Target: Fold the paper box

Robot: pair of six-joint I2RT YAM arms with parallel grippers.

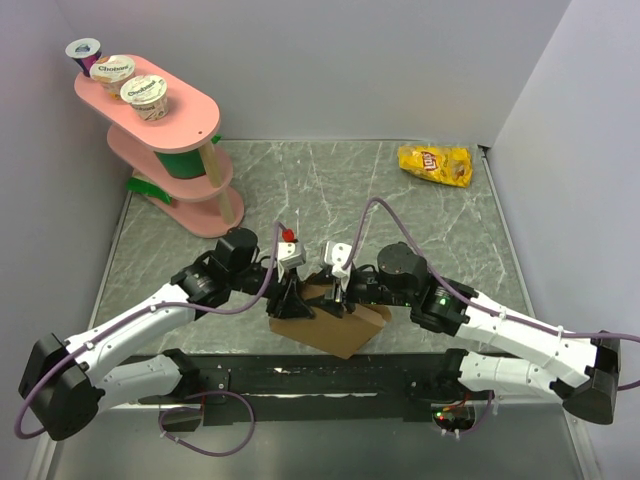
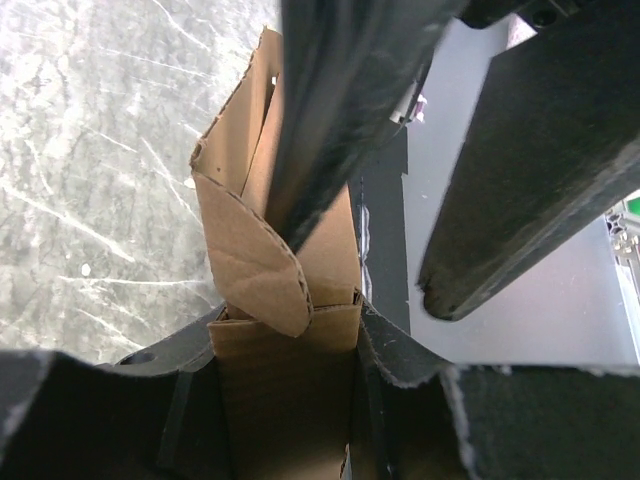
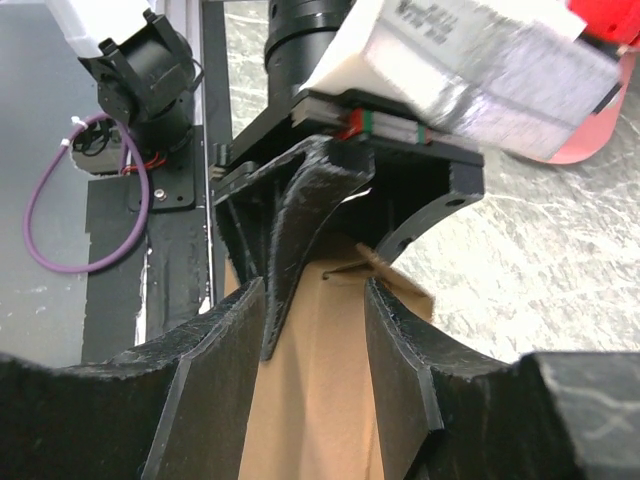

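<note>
Left gripper clamping the paper box, right gripper part-open, one finger inside the box

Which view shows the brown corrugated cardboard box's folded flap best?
Left wrist: the brown corrugated cardboard box appears close up, curved flap and creases clear. Top external shows it small, partly hidden; right wrist, between its fingers.

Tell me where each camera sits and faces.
Top external: above and behind the bases, looking down at the table; both arms show, left gripper and right gripper at the paper box.
Left wrist: on the left arm, looking along its own fingers at the paper box.
Right wrist: on the right arm, along its fingers, facing the left gripper.
All share the paper box.
</note>
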